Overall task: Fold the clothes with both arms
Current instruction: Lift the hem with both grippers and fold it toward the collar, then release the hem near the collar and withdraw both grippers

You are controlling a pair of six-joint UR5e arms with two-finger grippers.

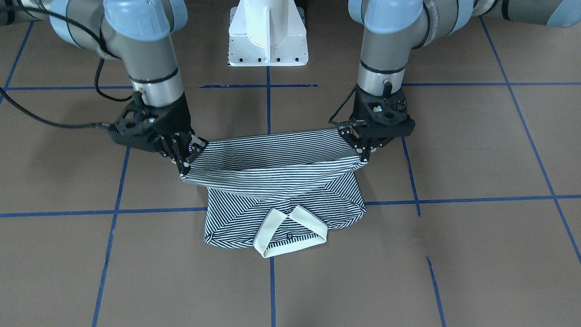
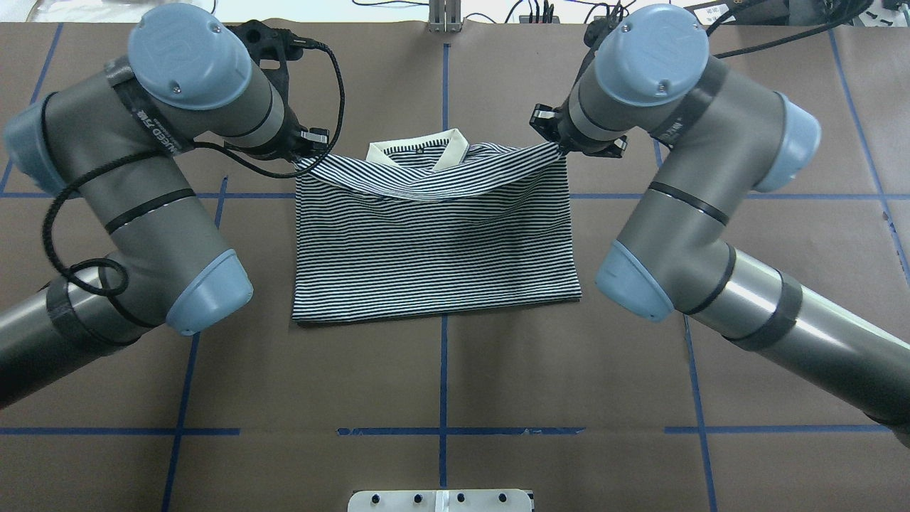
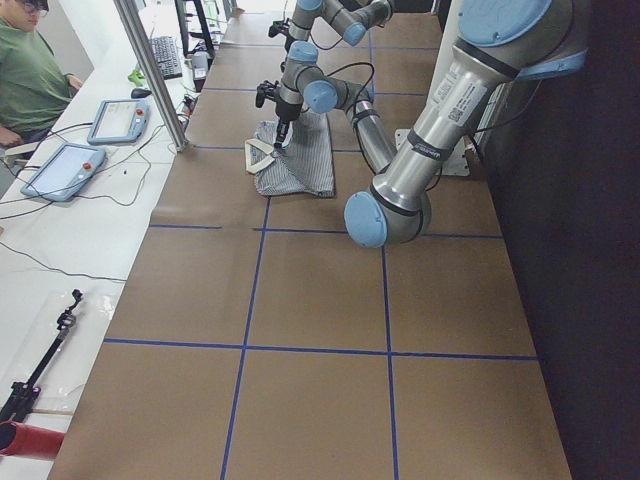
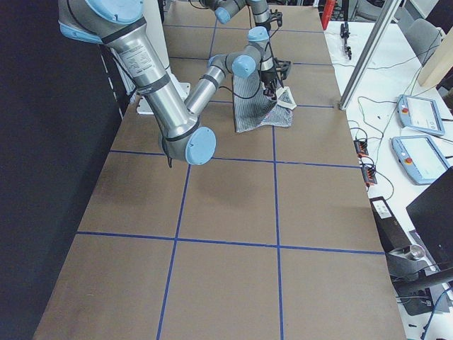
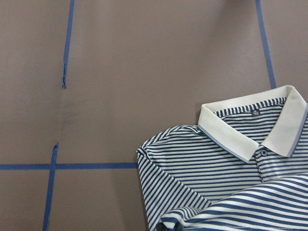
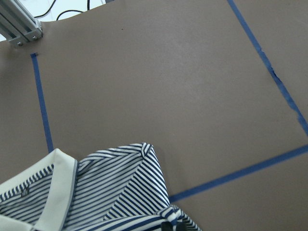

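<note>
The striped polo shirt (image 1: pixel 277 159) lies mid-table (image 1: pixel 476 150), one edge raised and stretched just short of its cream collar (image 1: pixel 290 231); left gripper (image 1: pixel 366 152) and right gripper (image 1: pixel 184 159) each pinch a corner of that edge, jaws clamped on the fabric

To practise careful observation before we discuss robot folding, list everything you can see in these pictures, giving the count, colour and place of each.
polo shirt: one, navy-and-white striped with cream collar, mid-table, one edge held raised.
table: one, brown with a blue tape grid.
pedestal base: one, white, between the arms.
control tablets: two, grey-blue, on the side bench.
person: one, green top, seated by the bench.
left arm: one, silver-grey with light-blue caps.
right arm: one, same colours.
left gripper: one, black, shut on a shirt corner.
right gripper: one, black, shut on the other corner.
</note>
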